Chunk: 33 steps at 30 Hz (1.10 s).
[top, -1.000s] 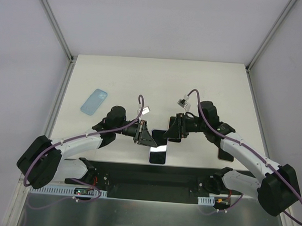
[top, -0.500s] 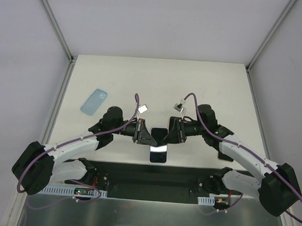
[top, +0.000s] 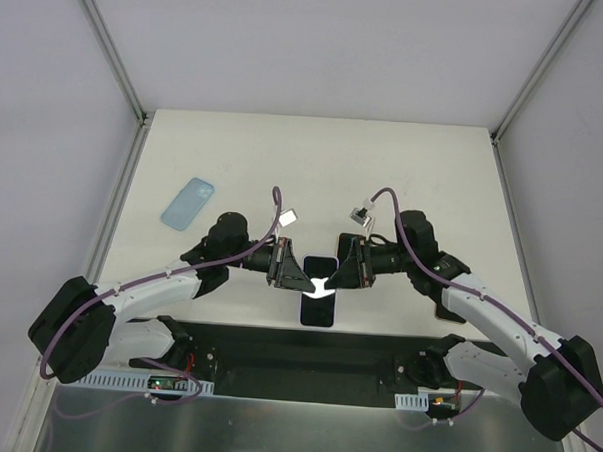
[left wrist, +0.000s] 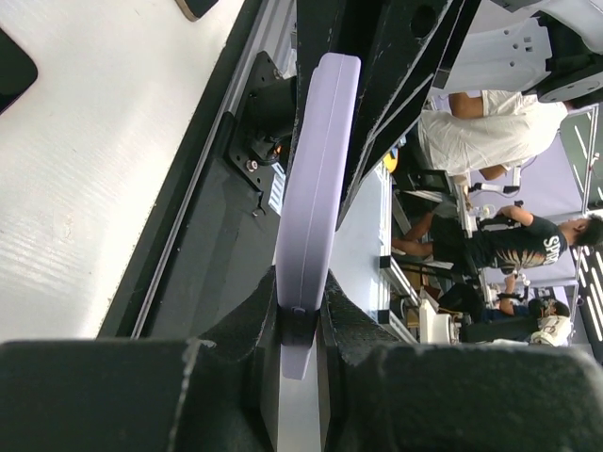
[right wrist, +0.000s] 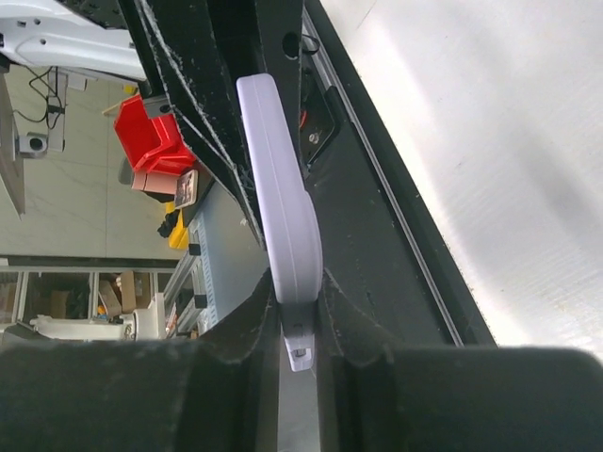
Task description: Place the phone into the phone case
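Both arms bend inward, left hand (top: 301,277) and right hand (top: 342,272) nearly tip to tip, apparently clamped.

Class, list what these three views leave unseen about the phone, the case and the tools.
- Phone screen: top view, glare whites out its middle.
- Phone's flat faces: both wrist views show only its edge, clamped in the left tool and right tool.
- Case: absent from wrist views; small from above, open side unclear.
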### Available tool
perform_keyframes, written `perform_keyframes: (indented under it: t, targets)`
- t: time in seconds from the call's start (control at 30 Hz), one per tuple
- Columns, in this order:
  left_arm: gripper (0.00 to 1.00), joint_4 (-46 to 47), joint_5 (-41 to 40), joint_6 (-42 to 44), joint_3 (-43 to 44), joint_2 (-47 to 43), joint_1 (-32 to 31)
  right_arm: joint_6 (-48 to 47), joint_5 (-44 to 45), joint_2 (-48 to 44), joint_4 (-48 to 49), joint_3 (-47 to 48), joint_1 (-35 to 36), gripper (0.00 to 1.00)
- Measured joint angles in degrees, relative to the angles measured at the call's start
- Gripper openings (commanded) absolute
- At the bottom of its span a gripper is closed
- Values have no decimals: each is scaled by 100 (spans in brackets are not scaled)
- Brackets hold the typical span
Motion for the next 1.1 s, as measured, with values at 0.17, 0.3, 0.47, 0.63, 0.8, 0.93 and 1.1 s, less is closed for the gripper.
perform_keyframes:
  t: [0.17,0.3,0.47,0.63,0.8,0.93,1.1]
  targets:
    - [0,-59,-114,33,37,83,-37,-15,225,-44,-234,20,2,42]
    - [0,-164,-264,35,44,94,-46,-72,295,-44,-289,22,2,40]
    - [0,-378,-323,105,129,90,-52,-188,407,-61,-398,-46,-33,10]
    - [0,-651,-385,214,210,94,-79,-203,402,-122,-343,-155,-63,48]
    - [0,-1576,-1088,411,660,190,50,-313,688,-398,-975,-162,-146,84]
    - [0,-2184,-1537,654,1021,514,562,-490,1696,-868,-2157,111,-181,100]
    - [0,-2511,-1456,935,1593,1606,1300,-455,2892,-1340,-2903,168,-201,96]
